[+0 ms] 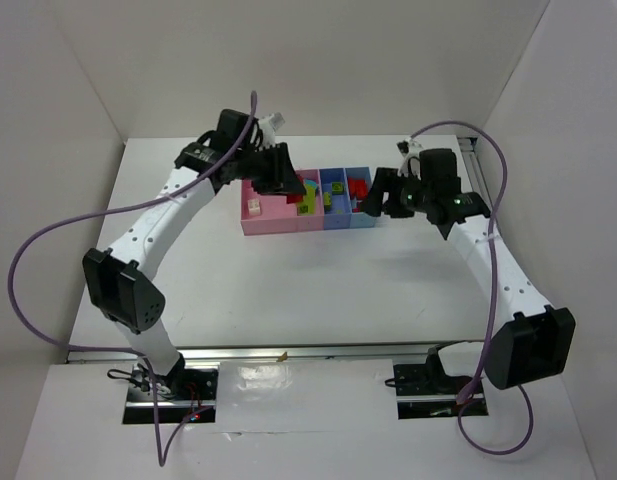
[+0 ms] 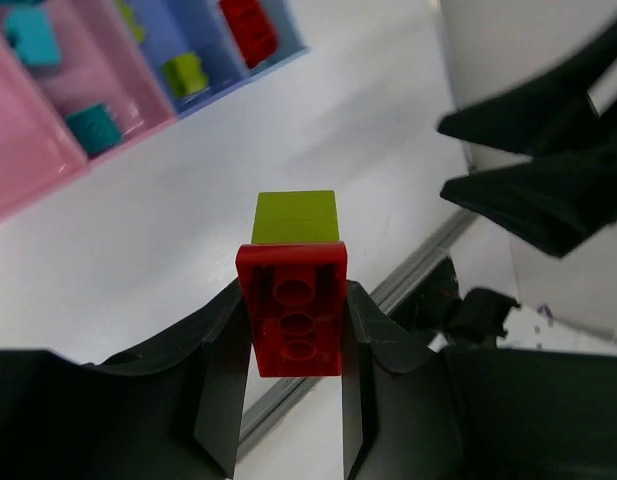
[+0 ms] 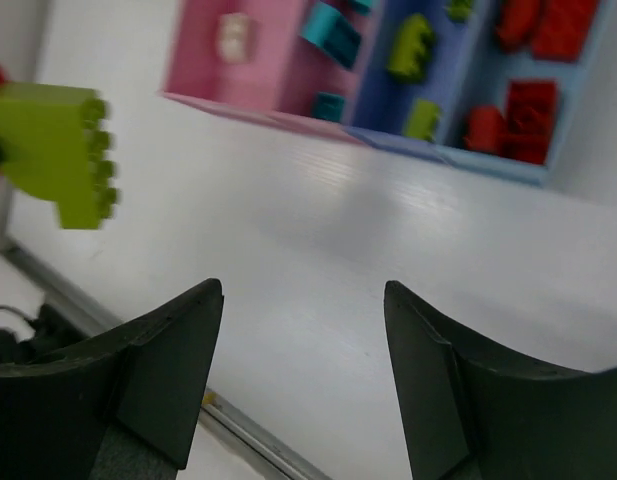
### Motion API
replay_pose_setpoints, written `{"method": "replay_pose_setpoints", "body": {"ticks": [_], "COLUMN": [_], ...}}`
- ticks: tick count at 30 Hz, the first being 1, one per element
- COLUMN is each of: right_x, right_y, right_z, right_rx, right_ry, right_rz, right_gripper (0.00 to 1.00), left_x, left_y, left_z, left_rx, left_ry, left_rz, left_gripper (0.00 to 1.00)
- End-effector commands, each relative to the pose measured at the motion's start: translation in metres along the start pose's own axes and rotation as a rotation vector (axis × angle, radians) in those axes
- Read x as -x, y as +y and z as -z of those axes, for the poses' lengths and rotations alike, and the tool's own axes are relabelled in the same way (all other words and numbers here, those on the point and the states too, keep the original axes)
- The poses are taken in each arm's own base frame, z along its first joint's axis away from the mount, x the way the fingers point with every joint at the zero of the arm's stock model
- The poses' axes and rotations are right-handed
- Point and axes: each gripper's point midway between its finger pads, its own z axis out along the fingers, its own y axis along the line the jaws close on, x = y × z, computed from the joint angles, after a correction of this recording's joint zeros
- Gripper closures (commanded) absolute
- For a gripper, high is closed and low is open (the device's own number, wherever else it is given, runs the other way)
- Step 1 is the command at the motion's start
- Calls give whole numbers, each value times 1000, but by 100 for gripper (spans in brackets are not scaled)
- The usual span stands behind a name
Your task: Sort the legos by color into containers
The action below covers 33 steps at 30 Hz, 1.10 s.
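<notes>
Left wrist: red-green legos [image 2: 294, 270] in claw [image 2: 295, 290]

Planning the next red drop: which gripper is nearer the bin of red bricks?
Right. The right gripper hangs at the right edge of that bin; the left gripper, gripping a red-and-green stack, is over the pink bins.

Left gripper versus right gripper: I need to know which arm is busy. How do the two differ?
The left gripper is shut on a red brick with a yellow-green brick stuck to it; the right gripper is open and empty. From above, the left gripper is at the pink end of the bins, the right gripper at the blue end. Both are black with two fingers.
</notes>
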Motion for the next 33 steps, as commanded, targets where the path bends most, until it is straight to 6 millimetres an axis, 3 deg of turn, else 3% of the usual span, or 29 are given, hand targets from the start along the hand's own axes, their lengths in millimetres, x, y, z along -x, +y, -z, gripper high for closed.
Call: {"method": "replay_pose_setpoints", "body": {"ticks": [1,3,4,7,15,22,27,33], "right_x": [45,41,54,59,56,28,23,18], "right_y": [75,100,110,131,134,156,169,171], "right_z": [25,33,36,49,36,39,42,40], "right_rx": [390,561,626,781,860,1002,1055,1069], "right_ry": [-70,-43,-106,-149,-45,75,97,118], "right_rz": [137,114,147,135,96,141,177,179], "right_gripper": [27,26,23,18,11,12,19,27], "left_x": [1,-5,3,-4,-1,-3,-1,-1], "left_y": [-45,-58,-65,-69,-81,-75,-73,-68], "left_z": [20,39,44,55,81,71,68,60], "left_rx": [-353,-517,-579,-729,-895,-908,-897,-874], "left_ry": [4,14,-28,14,-5,41,37,55], "left_rz": [-240,-277,-319,-320,-401,-369,-373,-346], "left_gripper": [100,100,100,100,100,100,100,100]}}
